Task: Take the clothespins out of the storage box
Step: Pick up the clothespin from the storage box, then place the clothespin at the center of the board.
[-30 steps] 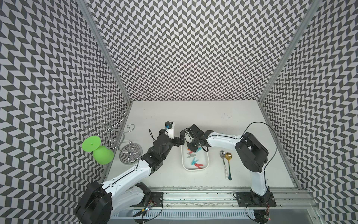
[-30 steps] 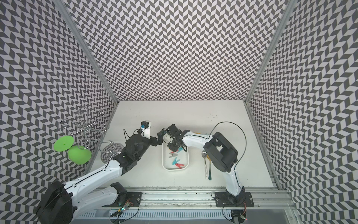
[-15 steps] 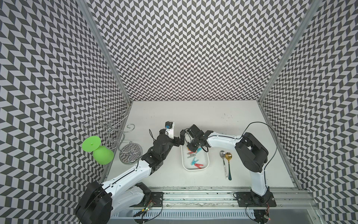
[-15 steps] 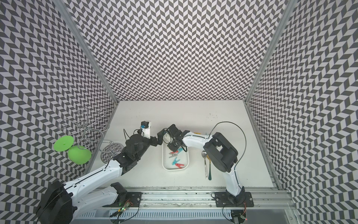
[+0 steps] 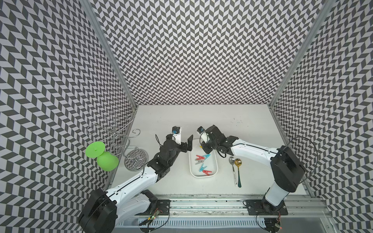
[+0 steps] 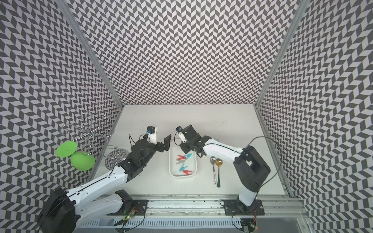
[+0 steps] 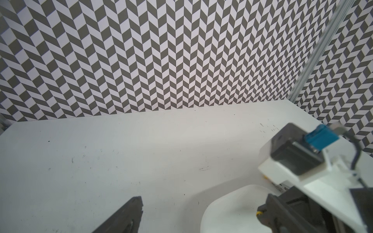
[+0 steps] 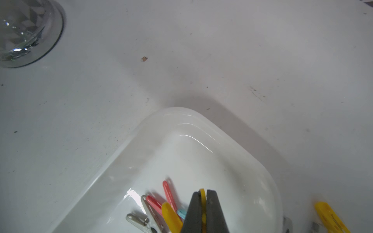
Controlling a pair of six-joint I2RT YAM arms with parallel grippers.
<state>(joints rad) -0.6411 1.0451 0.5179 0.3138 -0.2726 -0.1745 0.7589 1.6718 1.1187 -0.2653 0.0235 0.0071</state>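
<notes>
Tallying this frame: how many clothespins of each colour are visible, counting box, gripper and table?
Red clothespins: 2
Light blue clothespins: 2
Grey clothespin: 1
Yellow clothespins: at least 2, one clamped in the right gripper over the storage box, one on the table outside it; a third is unclear
Total: at least 7

One box [image 5: 193,171]. In both top views five pegs [image 5: 202,167] show in it: two red [image 5: 199,156], two blue [image 5: 206,156], one grey [image 5: 199,161]. The right wrist view adds yellow: one yellow peg [image 8: 202,193] between the fingers [image 8: 215,209], one outer peg [image 8: 331,216] on the counter [image 8: 222,60] outside the box, and a yellow piece [image 8: 171,216] that may be separate or part of the pinched one. Two spoons [image 5: 232,161]. One wire stand [image 5: 135,159]. Two green pieces [image 5: 107,161].
</notes>
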